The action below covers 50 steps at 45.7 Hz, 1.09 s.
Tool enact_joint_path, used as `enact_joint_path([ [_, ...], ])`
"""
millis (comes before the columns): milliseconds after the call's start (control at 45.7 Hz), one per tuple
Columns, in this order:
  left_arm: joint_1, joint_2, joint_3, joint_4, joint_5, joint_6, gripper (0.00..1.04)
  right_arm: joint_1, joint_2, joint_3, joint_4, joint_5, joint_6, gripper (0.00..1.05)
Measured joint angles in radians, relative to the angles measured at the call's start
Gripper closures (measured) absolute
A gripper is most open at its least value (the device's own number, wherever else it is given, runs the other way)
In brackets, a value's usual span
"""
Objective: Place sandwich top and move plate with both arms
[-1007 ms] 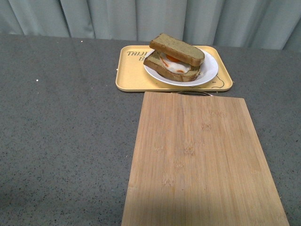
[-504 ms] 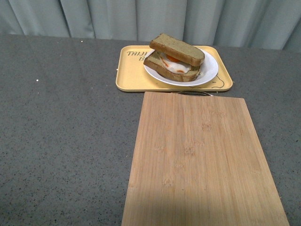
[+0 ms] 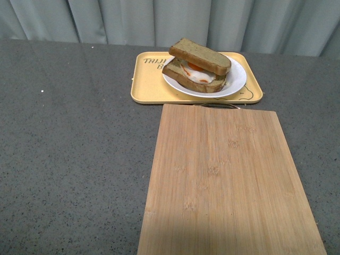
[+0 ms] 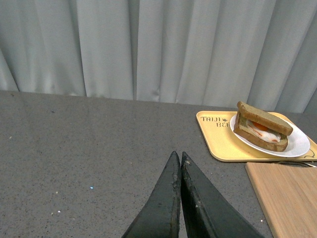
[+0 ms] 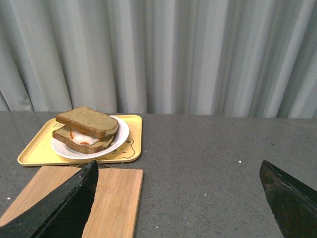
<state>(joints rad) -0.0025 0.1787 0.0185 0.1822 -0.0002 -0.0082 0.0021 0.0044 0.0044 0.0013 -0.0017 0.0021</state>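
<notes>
The plate (image 3: 234, 79) sits on the yellow tray (image 3: 149, 87), ahead of both arms. The clenched left end effector (image 4: 179, 157) and released right end effector (image 5: 178, 173) both hang well back.

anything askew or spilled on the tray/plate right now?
One thing: the top slice of brown bread sits tilted and offset on the fried egg, overhanging the lower slice. The round white plate sits toward the right end of the yellow rectangular tray. Nothing spilled.
</notes>
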Motion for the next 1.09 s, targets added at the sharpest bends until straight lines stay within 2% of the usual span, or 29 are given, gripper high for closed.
enact_joint_path([
  [109, 0.0, -0.137, 0.0, -0.167, 0.001, 0.0, 1.01, 0.0, 0.0, 0.0, 0.0, 0.0, 0.0, 0.09],
  [263, 0.0, -0.173, 0.0, -0.18, 0.0, 0.0, 1.01, 0.0, 0.0, 0.0, 0.0, 0.0, 0.0, 0.09],
  [372, 0.0, -0.174, 0.0, -0.18, 0.0, 0.0, 0.78, 0.0, 0.0, 0.0, 0.0, 0.0, 0.0, 0.09],
  [613, 0.0, -0.174, 0.0, -0.18, 0.0, 0.0, 0.39, 0.0, 0.0, 0.0, 0.0, 0.0, 0.0, 0.09],
  [745, 0.0, -0.174, 0.0, -0.18, 0.0, 0.0, 0.23, 0.0, 0.0, 0.0, 0.0, 0.0, 0.0, 0.09],
  [854, 0.0, -0.174, 0.0, -0.18, 0.0, 0.001, 0.05, 0.0, 0.0, 0.0, 0.0, 0.0, 0.0, 0.09],
  [1095, 0.0, -0.175, 0.0, -0.18, 0.0, 0.001, 0.07, 0.0, 0.0, 0.0, 0.0, 0.0, 0.0, 0.09],
])
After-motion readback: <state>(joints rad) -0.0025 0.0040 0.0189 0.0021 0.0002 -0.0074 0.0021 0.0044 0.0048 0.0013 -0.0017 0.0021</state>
